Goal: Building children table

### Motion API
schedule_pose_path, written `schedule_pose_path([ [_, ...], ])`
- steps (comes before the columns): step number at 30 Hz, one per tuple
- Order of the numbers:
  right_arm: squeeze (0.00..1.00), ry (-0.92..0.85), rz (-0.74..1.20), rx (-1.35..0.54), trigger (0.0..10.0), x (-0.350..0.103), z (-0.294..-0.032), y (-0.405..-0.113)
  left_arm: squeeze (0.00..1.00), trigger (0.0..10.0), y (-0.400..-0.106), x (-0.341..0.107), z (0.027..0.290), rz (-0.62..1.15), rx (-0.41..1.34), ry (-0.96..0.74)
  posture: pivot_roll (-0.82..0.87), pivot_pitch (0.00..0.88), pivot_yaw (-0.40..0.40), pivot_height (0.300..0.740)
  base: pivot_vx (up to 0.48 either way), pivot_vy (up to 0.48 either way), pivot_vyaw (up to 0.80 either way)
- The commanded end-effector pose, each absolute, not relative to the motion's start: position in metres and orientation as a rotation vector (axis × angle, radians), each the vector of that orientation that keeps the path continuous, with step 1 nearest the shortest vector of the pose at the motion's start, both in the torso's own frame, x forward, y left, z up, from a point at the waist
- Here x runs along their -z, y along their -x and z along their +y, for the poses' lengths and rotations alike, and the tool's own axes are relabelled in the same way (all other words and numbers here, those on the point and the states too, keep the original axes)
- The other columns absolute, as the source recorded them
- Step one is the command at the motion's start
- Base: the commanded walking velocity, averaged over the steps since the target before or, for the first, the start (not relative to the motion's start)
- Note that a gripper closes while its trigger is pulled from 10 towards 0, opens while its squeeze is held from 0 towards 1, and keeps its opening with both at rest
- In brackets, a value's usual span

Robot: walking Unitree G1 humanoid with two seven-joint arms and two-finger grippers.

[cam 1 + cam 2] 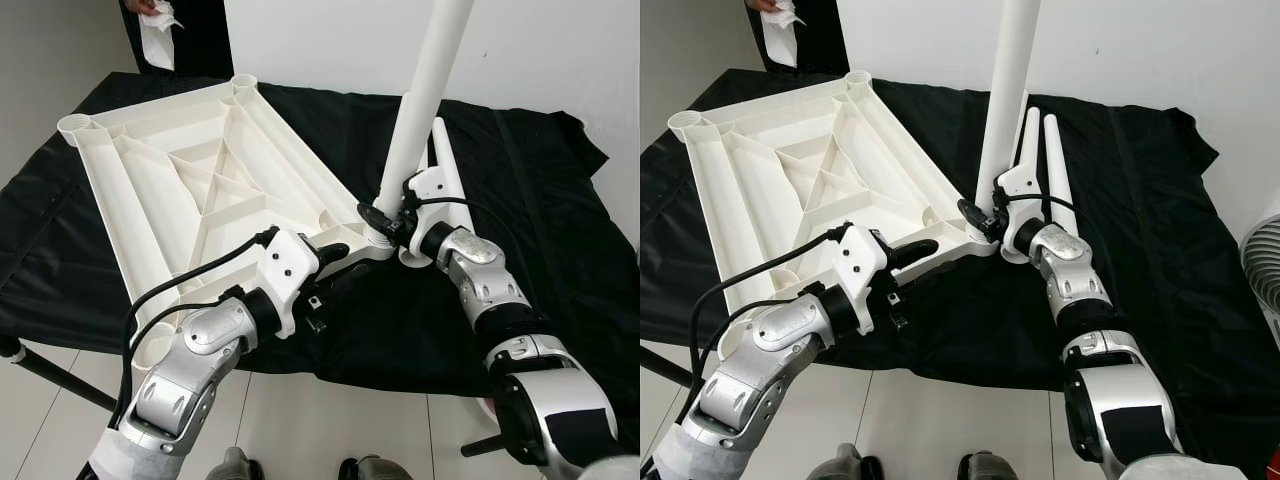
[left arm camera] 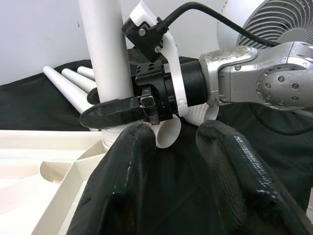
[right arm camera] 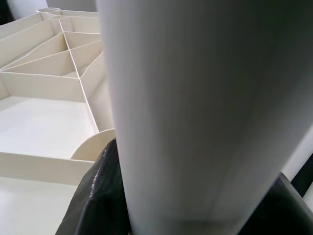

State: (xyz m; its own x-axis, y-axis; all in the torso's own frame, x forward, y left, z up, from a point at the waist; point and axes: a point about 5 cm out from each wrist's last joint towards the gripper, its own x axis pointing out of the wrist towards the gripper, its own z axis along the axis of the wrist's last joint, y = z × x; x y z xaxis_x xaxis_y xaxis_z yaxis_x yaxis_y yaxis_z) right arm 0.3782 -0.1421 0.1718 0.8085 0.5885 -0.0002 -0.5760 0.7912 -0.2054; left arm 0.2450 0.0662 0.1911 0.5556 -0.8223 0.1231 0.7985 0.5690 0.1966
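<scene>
A white tabletop [image 1: 190, 190] lies upside down on a black cloth [image 1: 540, 220] that covers the counter, its ribbed underside facing up. Round sockets sit at its corners: two at the far end [image 1: 243, 82] [image 1: 74, 125], and one at the near right corner, where a white leg [image 1: 425, 95] stands upright with its foot in or at the socket [image 1: 985, 235]; how deep it sits cannot be told. The ribbed bays of the tabletop hold nothing.

The right hand [image 1: 385, 222] is closed around the base of the leg, just above the socket, one black finger [image 2: 115, 111] wrapped across the tube. The left hand [image 1: 925, 258] lies at the near right edge of the tabletop, just left of the socket, its fingers [image 2: 122, 181] spread apart with nothing between them and pointing toward the right hand.

Three more legs [image 1: 1055, 165] lie flat on the cloth just behind the right hand, side by side, running away toward the far side. At the far left a person's hand [image 1: 145, 8] holds a white paper [image 1: 160, 40]. A white fan [image 1: 1262, 275] stands at the right edge, beyond the cloth.
</scene>
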Motion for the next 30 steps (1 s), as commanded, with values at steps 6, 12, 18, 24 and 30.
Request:
schedule_pose_path([
  [6, 0.00, 0.143, 0.008, -0.509, 10.0, -0.151, -0.136, -0.375, 0.00, 10.0, -0.242, -0.189, 0.064, -0.210, 0.971, -0.122, -0.06, 0.097, 0.018, 0.740, 0.000, 0.000, 0.00],
  [12, 0.00, 0.093, -0.004, -0.373, 10.0, -0.150, -0.130, -0.374, 0.00, 10.0, -0.241, -0.189, 0.064, -0.209, 0.971, -0.120, -0.05, 0.097, 0.015, 0.740, 0.000, 0.000, 0.00],
  [18, 0.00, 0.044, -0.024, -0.275, 10.0, -0.150, -0.117, -0.368, 0.00, 10.0, -0.240, -0.188, 0.063, -0.206, 0.974, -0.118, -0.05, 0.094, 0.012, 0.740, 0.000, 0.000, 0.00],
  [24, 0.00, 0.021, -0.018, -0.153, 10.0, -0.146, -0.109, -0.360, 0.00, 10.0, -0.239, -0.188, 0.062, -0.206, 0.979, -0.116, -0.05, 0.090, 0.004, 0.740, 0.000, 0.000, 0.00],
  [30, 0.00, -0.010, -0.041, 0.003, 10.0, -0.147, -0.106, -0.346, 0.00, 10.0, -0.237, -0.186, 0.061, -0.202, 0.983, -0.112, -0.05, 0.088, -0.003, 0.740, 0.000, 0.000, 0.00],
])
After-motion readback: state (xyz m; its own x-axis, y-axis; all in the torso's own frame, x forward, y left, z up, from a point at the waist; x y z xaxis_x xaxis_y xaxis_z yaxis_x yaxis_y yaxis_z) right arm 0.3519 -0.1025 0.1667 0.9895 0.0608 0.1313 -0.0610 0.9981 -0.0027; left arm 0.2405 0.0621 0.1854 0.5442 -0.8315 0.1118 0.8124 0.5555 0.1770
